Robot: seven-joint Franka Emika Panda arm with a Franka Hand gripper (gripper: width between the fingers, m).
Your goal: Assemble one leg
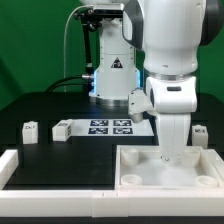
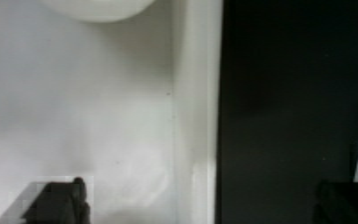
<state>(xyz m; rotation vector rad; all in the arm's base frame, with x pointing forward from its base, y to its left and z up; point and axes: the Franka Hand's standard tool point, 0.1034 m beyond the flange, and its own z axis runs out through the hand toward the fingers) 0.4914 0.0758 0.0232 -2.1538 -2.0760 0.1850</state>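
Leftmost, a leg [image 1: 30,131] and its twin [image 1: 62,129] sit loose beside the marker board [image 1: 110,126], well apart from the gripper [image 1: 170,155], which is down at the panel [image 1: 150,184] on the right, fingers [image 2: 55,203] spread, holding nothing. They look light, stiff, slick-ish plastic, so I'd pinch across the flat sides. Wrist view's blurry and I can't find all four legs.
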